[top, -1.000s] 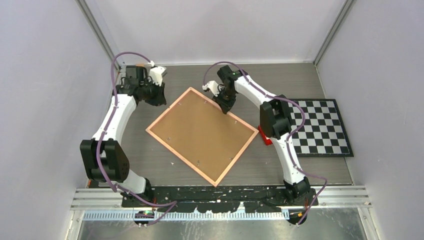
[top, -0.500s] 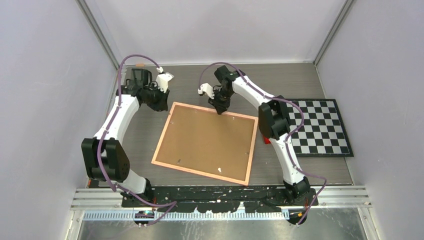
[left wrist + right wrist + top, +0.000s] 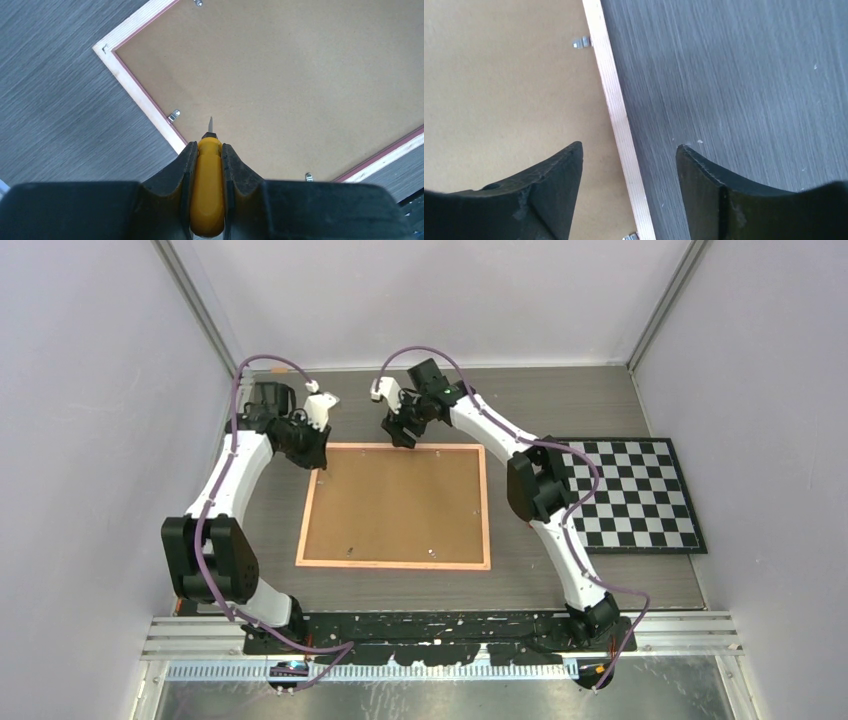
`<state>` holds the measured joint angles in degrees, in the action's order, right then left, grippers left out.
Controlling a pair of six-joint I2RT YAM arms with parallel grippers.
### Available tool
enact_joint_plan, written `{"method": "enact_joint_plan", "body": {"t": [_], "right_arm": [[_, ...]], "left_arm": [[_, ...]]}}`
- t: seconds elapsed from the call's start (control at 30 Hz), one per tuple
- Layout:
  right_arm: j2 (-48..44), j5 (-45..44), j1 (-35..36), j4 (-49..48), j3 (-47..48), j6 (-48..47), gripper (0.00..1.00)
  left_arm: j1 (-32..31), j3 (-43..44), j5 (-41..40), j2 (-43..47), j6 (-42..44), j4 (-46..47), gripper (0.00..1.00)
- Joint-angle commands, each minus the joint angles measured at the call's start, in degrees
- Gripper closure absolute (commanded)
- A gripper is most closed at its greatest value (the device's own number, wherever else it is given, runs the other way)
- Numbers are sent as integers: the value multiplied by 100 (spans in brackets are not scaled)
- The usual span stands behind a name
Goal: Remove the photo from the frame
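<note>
Yellow plastic was seen clamped between the narrowly set fingers of the left tool (image 3: 210, 150): the handle of a small screwdriver (image 3: 210, 200), its blade pointed at the brown backboard (image 3: 300, 75), close to a metal clip (image 3: 173, 116) at the left border. The frame (image 3: 395, 505) was laid face down at the middle of the worktop (image 3: 560, 400). Where it had been set diagonally a second earlier, it was now squared to the near edge. The photo was not seen and was presumed still shut in beneath the backboard. At the far border the right tool (image 3: 402, 430), which had been nearly closed, was found spread wide, with the pink strip between its fingers and nothing held. The frame was thus judged released and positioned, so that the clips might next be turned aside.
</note>
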<state>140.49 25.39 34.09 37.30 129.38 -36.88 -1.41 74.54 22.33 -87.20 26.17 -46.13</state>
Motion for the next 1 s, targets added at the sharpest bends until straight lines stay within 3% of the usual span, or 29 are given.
{"method": "enact_joint_plan", "body": {"t": [0.0,0.13,0.4,0.63,0.97], "right_arm": [[-612,-271,38,-404,165,834,26],[-1270,-410,-104,47,-481,1921,25],[-2722,-99,-964,403,-3058,3871,24],[-3051,-351,-1246,448,-4194,4522,24],[-2979,-1154,-1255,338,-4802,5056,30]], "left_arm": [[71,105,101,-33,605,-22,100],[77,142,-77,-50,1114,-91,100],[79,30,-231,-259,1663,232,100],[79,276,-384,-655,1666,302,100],[79,124,-693,-846,1930,536,100]]}}
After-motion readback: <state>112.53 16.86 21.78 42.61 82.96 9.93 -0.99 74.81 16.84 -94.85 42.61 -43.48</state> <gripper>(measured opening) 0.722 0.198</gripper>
